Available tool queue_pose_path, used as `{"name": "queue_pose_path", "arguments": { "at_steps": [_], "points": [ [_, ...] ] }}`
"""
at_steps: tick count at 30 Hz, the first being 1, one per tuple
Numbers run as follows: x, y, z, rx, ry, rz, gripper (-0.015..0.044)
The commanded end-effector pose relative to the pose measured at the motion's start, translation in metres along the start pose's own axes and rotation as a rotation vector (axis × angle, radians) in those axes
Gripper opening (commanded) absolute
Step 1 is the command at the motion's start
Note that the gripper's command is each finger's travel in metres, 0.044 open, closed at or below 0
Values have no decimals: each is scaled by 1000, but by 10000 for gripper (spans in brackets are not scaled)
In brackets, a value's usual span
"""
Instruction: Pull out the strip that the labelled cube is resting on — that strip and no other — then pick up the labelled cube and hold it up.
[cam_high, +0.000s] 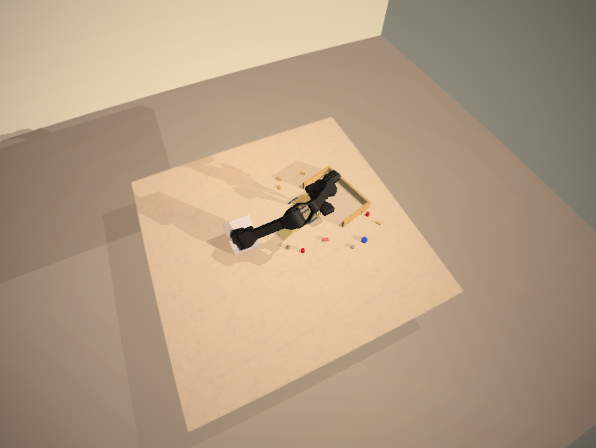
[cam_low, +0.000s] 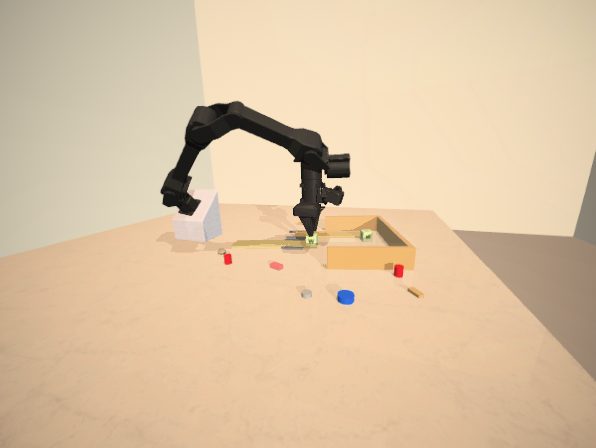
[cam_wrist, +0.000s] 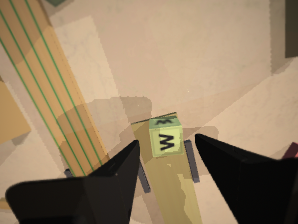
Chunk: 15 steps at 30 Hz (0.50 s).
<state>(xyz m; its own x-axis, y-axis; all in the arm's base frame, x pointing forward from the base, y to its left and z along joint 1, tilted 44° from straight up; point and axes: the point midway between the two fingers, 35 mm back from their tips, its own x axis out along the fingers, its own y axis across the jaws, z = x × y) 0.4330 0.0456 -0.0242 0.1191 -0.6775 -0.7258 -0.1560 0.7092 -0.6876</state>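
A pale green cube marked W (cam_low: 311, 240) (cam_wrist: 167, 143) sits at the far end of the plain olive-yellow strip (cam_low: 260, 244) (cam_wrist: 175, 192). My gripper (cam_low: 311, 234) (cam_wrist: 166, 141) points down over this cube, fingers partly open on either side of it. Gaps show between the cube and both fingertips in the wrist view. A second strip (cam_wrist: 46, 75) with green lines lies to the left in the wrist view, apart from the first. Another green cube (cam_low: 366, 235) is at that strip's end, inside the wooden frame.
Dark rails (cam_wrist: 192, 162) (cam_low: 292, 248) flank the strips. The wooden frame (cam_high: 356, 215) (cam_low: 370, 258) stands beyond the cube. Red cylinders (cam_high: 302, 250) (cam_low: 398, 271), a blue disc (cam_high: 364, 240) (cam_low: 345, 297), a pink block (cam_high: 325, 239) (cam_low: 276, 266) and a grey disc (cam_low: 306, 294) lie around.
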Motion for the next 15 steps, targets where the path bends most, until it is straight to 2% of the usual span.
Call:
{"name": "queue_pose_path", "arguments": {
  "at_steps": [1,15],
  "points": [
    [10,0,-2,-10,6,-6,250],
    [28,0,-3,-10,7,-8,250]
  ]
}}
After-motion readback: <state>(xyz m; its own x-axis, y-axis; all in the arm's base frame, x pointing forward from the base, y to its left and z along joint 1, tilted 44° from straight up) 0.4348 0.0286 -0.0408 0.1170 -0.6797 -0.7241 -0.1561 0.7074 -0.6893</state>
